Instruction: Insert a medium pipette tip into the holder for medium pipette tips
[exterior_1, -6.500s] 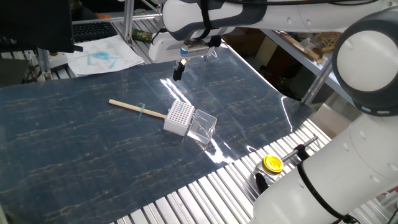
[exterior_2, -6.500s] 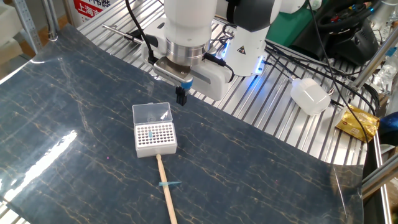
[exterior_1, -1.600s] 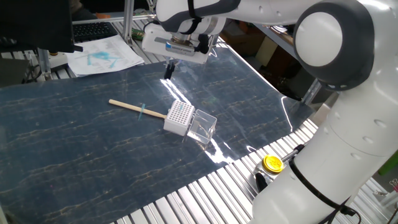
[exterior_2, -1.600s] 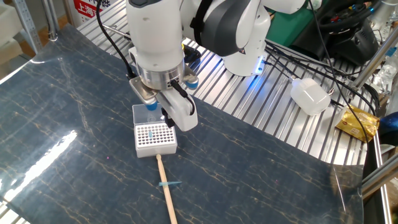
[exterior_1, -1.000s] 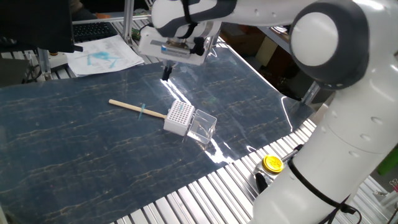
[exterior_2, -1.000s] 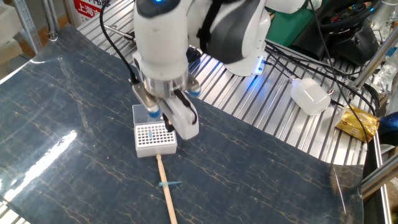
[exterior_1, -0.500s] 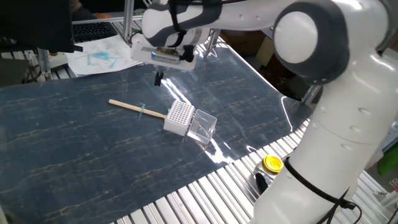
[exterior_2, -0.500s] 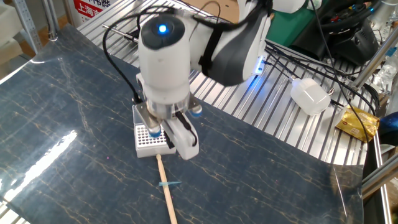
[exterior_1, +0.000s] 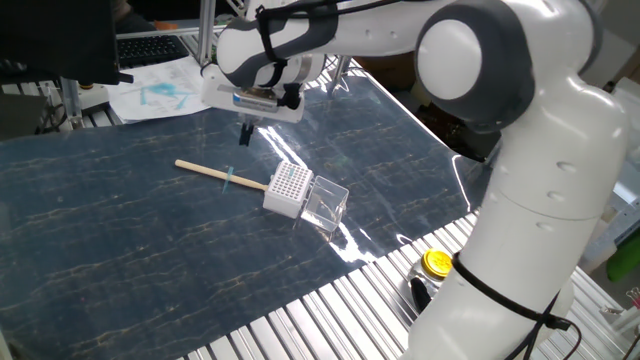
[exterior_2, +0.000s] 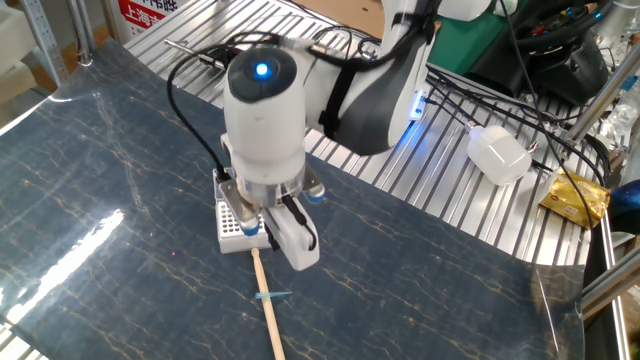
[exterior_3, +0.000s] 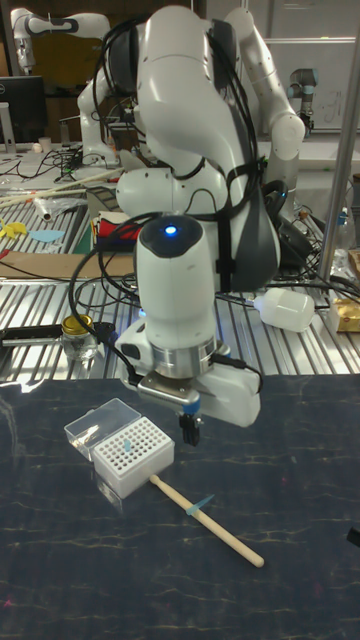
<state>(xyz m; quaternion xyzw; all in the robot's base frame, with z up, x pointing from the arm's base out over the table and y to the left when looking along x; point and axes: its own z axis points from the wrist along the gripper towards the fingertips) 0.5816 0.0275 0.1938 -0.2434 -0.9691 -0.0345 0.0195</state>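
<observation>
The medium pipette tip (exterior_1: 230, 177) is a pale blue sliver lying across a tan wooden stick (exterior_1: 215, 175) on the dark mat; it also shows as the tip (exterior_2: 272, 296) and the tip (exterior_3: 203, 503). The holder (exterior_1: 287, 189) is a white box with a hole grid and its clear lid (exterior_1: 327, 203) open beside it. One blue tip stands in the holder (exterior_3: 135, 455). My gripper (exterior_1: 246, 133) hangs above the mat between the holder and the stick; its dark fingers (exterior_3: 188, 428) look shut with nothing in them. In the other fixed view my wrist hides most of the holder (exterior_2: 232, 222).
A yellow-capped jar (exterior_1: 437, 263) sits on the metal slats off the mat's near right edge. Papers (exterior_1: 165, 90) lie beyond the far left edge. A white bottle (exterior_2: 497, 153) and a yellow packet (exterior_2: 575, 197) rest on the slats beside the arm's base.
My gripper has moved from behind the holder across it toward the stick and the tip, and much lower. Holder, stick and tip have not moved.
</observation>
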